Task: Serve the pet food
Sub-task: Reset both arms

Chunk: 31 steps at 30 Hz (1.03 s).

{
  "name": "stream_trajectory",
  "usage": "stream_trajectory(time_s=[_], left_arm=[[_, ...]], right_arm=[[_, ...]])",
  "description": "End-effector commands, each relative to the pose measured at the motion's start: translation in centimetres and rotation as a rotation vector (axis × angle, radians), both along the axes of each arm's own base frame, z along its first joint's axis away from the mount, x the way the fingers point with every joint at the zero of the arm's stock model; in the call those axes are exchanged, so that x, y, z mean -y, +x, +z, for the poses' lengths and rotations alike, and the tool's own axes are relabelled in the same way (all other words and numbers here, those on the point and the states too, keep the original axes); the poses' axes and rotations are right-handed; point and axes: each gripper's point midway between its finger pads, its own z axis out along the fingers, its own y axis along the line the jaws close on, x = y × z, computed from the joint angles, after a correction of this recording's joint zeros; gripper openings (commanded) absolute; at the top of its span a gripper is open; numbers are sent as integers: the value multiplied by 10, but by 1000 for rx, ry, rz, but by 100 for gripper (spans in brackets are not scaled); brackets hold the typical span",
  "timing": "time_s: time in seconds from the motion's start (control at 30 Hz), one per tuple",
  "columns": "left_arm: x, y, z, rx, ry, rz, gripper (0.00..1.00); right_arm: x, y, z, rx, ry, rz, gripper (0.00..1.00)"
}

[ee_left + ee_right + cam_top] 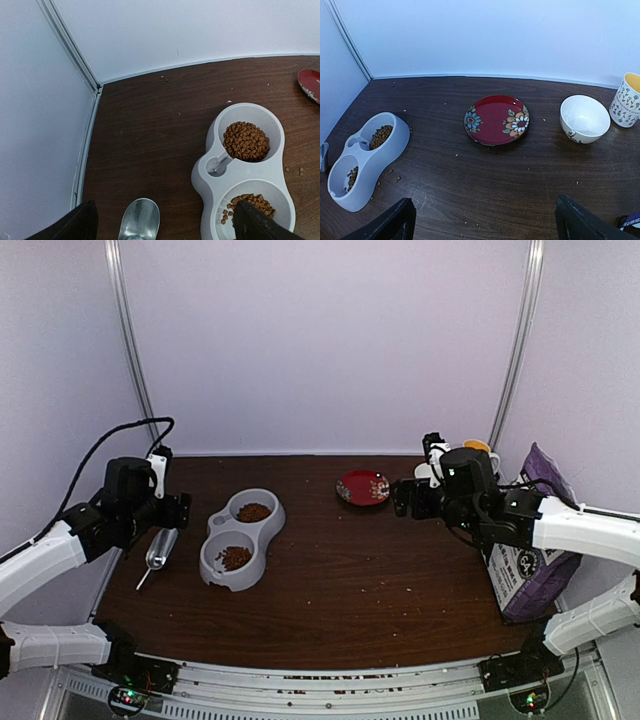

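Red flowered plate [492, 107], grey feeder [235, 170], brown kibble [246, 141]

left gripper [183, 510]: scoop [139, 220] just beneath, feeder [250, 170] under right finger, open tabletop [150, 135] ahead | right gripper [402, 498]: plate [492, 112] ahead, bowl [584, 117] and mug [626, 100] ahead-right, open wood beneath

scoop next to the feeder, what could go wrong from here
1. The scoop lies close beside the feeder, under the open left gripper; a sloppy grab could nudge the feeder and spill its kibble.
2. The purple bag stands at the right edge of the table with the right arm reaching across it; a swing might tip it.
3. The feeder's far cup is already partly filled; too much more could overflow.
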Motion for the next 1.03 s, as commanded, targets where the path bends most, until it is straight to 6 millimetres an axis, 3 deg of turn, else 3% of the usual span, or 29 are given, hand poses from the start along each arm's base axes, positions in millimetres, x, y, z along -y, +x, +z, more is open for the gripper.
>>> stream_trajectory(time_s=[0.0, 0.77, 1.0], left_arm=[[1, 4, 20, 56, -42, 8, 98], [-7, -3, 30, 121, -33, 14, 98], [-7, -4, 30, 126, -37, 11, 98]], right_arm=[[-1, -4, 3, 25, 9, 20, 100], [-11, -8, 17, 64, 35, 93, 100], [-4, -10, 31, 120, 88, 64, 100]])
